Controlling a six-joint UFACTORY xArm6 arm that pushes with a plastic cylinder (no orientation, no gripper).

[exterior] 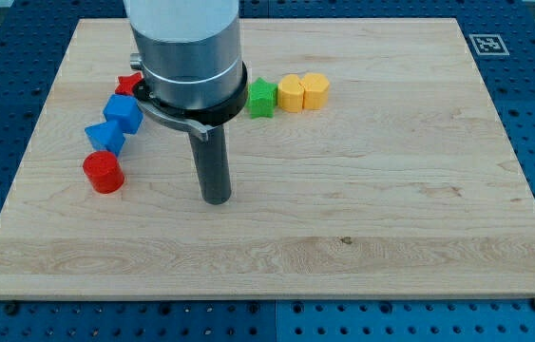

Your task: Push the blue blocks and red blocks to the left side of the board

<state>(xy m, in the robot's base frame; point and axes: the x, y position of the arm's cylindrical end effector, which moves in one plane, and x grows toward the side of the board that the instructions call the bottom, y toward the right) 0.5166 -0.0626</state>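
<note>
A red cylinder (pixel 104 172) stands at the view's left on the wooden board (pixel 362 190). Just above it lie two blue blocks: one (pixel 105 138) touching the cylinder's upper side, another (pixel 124 112) above and right of it. A red star-like block (pixel 130 85) sits above those, partly hidden by the arm's grey body (pixel 186 47). My tip (pixel 216 199) rests on the board to the right of the red cylinder, apart from every block.
A green block (pixel 262 97) and two yellow blocks (pixel 292 93) (pixel 315 90) stand in a row near the view's top centre, right of the arm. A fiducial marker (pixel 487 44) is at the board's top right corner.
</note>
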